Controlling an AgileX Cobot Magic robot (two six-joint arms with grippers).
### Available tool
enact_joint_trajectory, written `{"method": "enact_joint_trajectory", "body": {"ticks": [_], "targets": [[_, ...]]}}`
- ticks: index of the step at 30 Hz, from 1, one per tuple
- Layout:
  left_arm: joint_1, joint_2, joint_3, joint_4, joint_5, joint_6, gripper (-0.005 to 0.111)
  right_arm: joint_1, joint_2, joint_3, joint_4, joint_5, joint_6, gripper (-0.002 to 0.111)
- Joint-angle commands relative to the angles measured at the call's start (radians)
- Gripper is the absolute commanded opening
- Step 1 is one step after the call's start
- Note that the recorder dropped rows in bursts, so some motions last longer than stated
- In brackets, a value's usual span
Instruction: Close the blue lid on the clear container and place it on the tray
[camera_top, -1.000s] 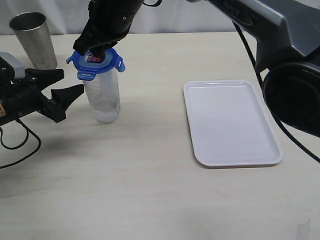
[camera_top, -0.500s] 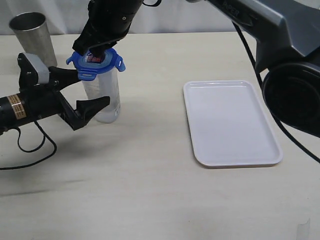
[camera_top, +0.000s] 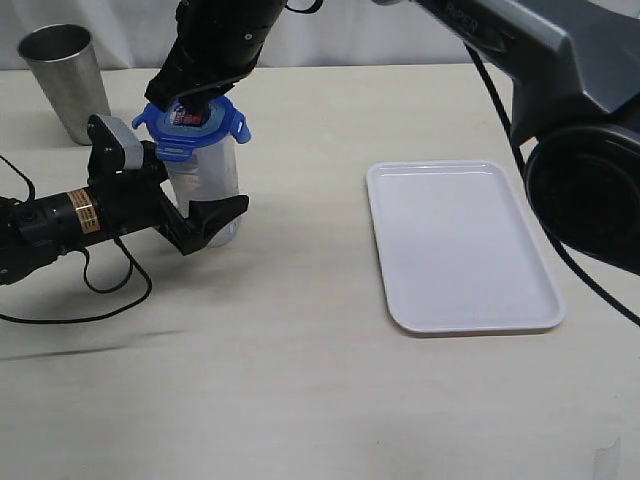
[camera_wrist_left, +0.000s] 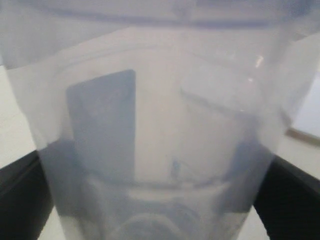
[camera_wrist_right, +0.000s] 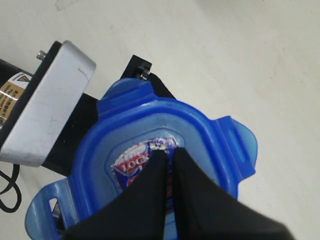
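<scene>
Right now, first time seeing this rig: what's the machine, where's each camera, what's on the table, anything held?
It's a robot with two arms, each ending in a gripper. One picture is from a camera off the arms; the other two from cameras on the wrists. On the table stand a metal cup, a white tray and a clear container with a blue lid on top. The left gripper is open, jaws either side of the container. The right gripper is shut, tips on the lid. Nothing looks gripped yet.

Pale beige tabletop (camera_top: 300, 380) w/ faint grain, white backdrop (camera_top: 340, 40) along far edge, soft even light.
</scene>
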Motion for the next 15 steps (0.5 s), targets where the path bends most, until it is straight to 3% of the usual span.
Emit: {"method": "enact_joint_trajectory", "body": {"ticks": [1, 6, 11, 15], "targets": [[-0.009, 0.003, -0.01, -0.027, -0.012, -0.027, 0.087, -0.003, 0.023, 0.01, -0.021, 0.024, -0.004, 0.004], [-0.026, 0.003, -0.01, -0.025, -0.012, -0.019, 0.051, -0.003, 0.023, 0.01, -0.021, 0.024, -0.004, 0.004], [-0.026, 0.003, -0.01, -0.025, -0.012, -0.077, 0.002, -0.003, 0.02, 0.01, -0.021, 0.024, -0.006, 0.004], [-0.024, 0.003, -0.01, -0.025, -0.012, -0.092, 0.0, -0.003, 0.006, 0.009, -0.021, 0.024, -0.039, 0.012]]}}
